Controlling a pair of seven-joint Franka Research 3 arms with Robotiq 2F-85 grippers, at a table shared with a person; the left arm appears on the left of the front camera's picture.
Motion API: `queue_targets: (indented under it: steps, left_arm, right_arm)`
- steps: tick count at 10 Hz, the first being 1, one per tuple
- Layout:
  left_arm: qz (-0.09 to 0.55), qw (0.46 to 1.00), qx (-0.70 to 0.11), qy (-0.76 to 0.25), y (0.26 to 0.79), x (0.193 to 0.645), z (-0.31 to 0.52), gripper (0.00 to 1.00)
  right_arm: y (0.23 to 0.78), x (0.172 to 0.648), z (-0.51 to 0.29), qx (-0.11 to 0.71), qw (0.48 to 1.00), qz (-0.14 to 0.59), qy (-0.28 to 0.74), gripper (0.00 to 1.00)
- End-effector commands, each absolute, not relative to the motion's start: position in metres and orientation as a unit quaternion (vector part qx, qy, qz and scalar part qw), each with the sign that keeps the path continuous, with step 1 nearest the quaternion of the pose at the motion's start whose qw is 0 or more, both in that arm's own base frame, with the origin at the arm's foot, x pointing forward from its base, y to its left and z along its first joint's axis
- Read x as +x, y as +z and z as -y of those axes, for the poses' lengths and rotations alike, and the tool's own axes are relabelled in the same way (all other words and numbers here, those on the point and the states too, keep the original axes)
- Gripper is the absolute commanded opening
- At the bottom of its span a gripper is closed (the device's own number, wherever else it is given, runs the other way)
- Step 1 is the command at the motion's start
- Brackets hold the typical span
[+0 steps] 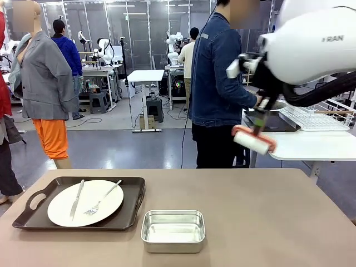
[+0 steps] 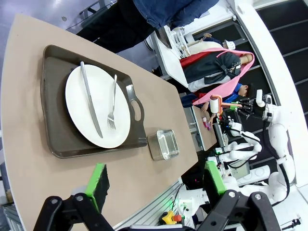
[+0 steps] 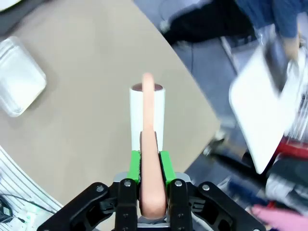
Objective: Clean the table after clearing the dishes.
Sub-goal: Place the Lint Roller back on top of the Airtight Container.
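With the right end effector [image 3: 150,159] grasping the roller [image 3: 147,108] and the left end effector [image 2: 155,178] released, rolling left may strike the uncleared tray [image 1: 33,218].

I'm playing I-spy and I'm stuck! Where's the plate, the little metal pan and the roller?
plate [image 1: 58,210], front view, bare left part.
metal pan [image 1: 173,229], front view, its floor.
roller [image 3: 135,120], right wrist view, white roll.
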State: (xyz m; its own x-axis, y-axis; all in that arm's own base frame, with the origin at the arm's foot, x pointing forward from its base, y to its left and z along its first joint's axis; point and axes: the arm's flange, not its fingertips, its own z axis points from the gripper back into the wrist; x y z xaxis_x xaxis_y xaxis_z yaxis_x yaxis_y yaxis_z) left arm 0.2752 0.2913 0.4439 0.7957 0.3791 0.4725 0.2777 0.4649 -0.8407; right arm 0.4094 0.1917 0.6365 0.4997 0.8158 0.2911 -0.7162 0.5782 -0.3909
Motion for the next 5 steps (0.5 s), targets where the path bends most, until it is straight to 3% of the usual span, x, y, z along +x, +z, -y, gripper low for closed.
queue_targets:
  steps: [1, 5]
  left_arm:
    - [0.322, 0.791, -0.519, 0.028, 0.445, 0.272, -0.292, 1.00]
    - [0.322, 0.791, -0.519, 0.028, 0.445, 0.272, -0.292, 1.00]
  right_arm:
    - [0.625, 0.408, -0.234, -0.110, 0.802, 0.230, 0.540, 0.21]
    - [0.583, 0.350, -0.333, -0.027, 0.712, 0.178, 0.678, 0.21]
